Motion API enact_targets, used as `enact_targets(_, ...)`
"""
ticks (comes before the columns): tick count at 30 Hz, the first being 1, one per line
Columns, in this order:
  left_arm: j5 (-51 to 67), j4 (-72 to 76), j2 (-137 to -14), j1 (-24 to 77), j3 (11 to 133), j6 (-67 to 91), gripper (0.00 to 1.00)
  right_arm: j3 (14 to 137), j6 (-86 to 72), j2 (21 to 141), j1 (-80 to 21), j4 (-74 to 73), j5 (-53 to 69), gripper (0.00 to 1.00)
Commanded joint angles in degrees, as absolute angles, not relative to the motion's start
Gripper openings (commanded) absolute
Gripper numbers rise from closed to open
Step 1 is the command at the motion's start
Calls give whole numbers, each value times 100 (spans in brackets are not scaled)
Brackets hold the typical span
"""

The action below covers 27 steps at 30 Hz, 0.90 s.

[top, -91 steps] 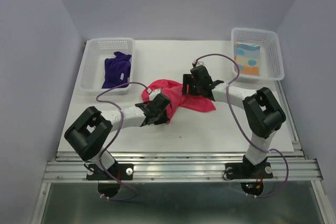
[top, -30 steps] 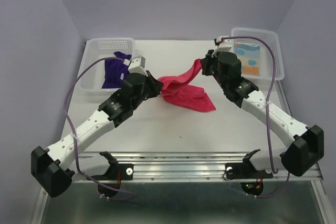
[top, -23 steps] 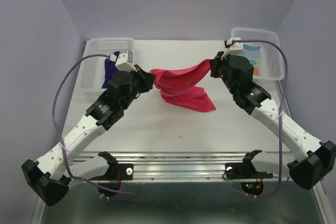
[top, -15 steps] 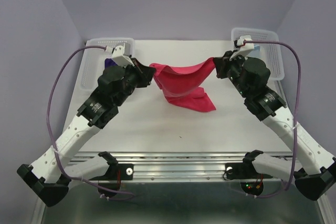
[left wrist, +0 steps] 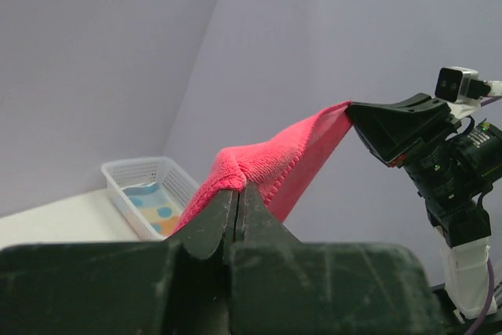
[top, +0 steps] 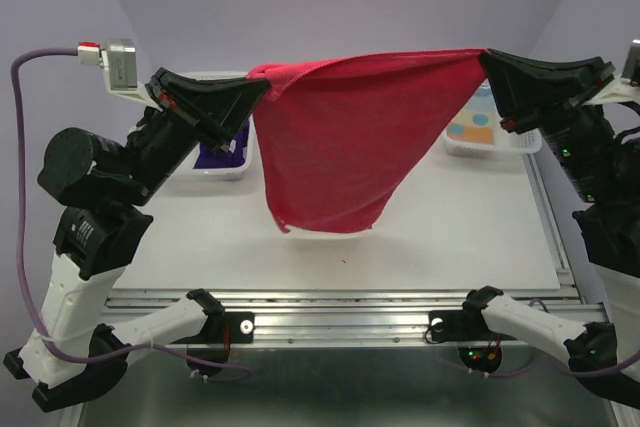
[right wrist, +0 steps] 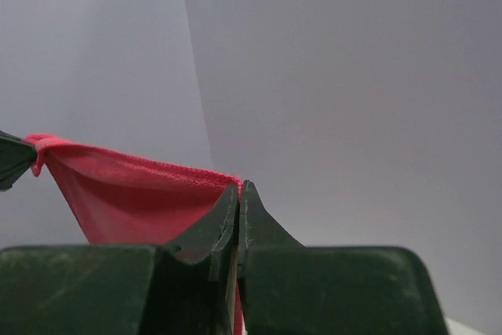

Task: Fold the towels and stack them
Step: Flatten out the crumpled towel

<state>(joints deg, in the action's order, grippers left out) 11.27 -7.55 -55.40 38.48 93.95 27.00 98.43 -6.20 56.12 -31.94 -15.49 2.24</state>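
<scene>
The left tool (top: 262, 87) is pinching one corner of the pink towel (top: 340, 137) in the upper left of the overhead view, its jaws closed tight on a bunched bit of cloth. The right tool (top: 487, 57) is gripping the opposite corner in the upper right, its jaws likewise clamped narrow with the hem caught between them.

Between the two, the towel's top edge is stretching taut across the upper middle of the frame. It is running left to right and rising slightly toward the right. That edge is the long axis. The rest of the cloth is hanging below it as a broad triangle, narrowing to a rounded tip that is pointing down toward the lower centre. That tip is hanging clear of the bench (top: 450, 217).

In the left wrist view, the towel is running away from the closed jaws up toward the right tool at the right of the frame. In the right wrist view, it is sloping off toward the left edge.

The purple towel (top: 215, 155) is lying in the left basket (top: 235, 171), partly hidden behind the left arm. The blue towel (top: 470, 129) with orange blotches is lying in the right basket (top: 495, 144), just beyond the pink towel's right side.
</scene>
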Motion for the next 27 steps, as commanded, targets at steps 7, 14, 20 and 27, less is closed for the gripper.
enact_targets(7,1230,-1116,-6064,3823,10520,2461,0,10336,-378,5819,-3208,-1723,-80,1)
enact_targets(14,1845,-897,-5836,3832,10328,2786,0,10670,-720,5704,-3199,-1872,536,1)
enact_targets(20,2267,-572,-5415,3832,9949,3067,0,11012,-1116,5643,-3208,-2013,1362,1)
enact_targets(27,2557,-440,-5168,3823,9704,3339,0,11425,-1502,5608,-3208,-2162,1872,1)
